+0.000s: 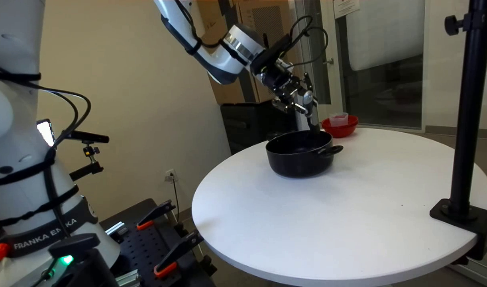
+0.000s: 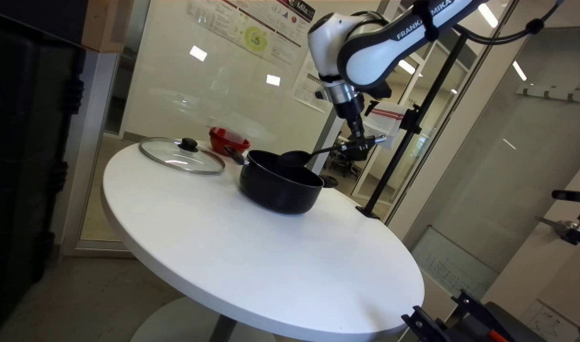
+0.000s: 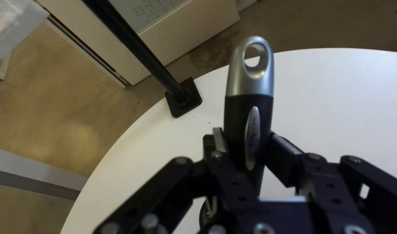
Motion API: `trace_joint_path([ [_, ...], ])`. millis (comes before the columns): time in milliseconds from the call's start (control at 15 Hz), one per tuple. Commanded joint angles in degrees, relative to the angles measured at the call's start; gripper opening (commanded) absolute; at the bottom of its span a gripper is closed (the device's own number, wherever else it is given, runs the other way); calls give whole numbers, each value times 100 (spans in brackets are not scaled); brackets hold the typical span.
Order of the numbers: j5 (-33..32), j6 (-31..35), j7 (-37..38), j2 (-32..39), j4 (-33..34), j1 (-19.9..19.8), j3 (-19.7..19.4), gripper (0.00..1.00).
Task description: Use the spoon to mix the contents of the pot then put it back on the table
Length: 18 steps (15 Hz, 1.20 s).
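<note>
1. Black round pot (image 2: pixel 279 190): near the far edge of the round white table (image 2: pixel 261 266), contents hidden.
2. Black oval-bowled spoon (image 3: pixel 247 109): lifted, its bowl at the pot's mouth; mixing likely unfinished, setting it back down remains.
3. Black gripper (image 3: pixel 247 143): fingers grasping the spoon's handle.
4. Clear glass lid (image 2: pixel 178 159) by the left edge, red bowl (image 2: pixel 219 142) by the far edge, black pole (image 2: pixel 390 171) far right.
5. Room: black cases (image 2: pixel 29 156), glossy wall (image 2: pixel 233 90).
</note>
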Motion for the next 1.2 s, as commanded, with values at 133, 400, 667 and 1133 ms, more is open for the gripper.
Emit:
trace_joint_path([
  [133,-1431,-576,364,497,5,481,47,8],
  [400,-2302,-1119,353,668,-44,842,201,8],
  [667,-3270,-1552,402,933,-158,1103,284,8],
  [1133,-5308,-2028,801,1693,-427,1159,97,8],
])
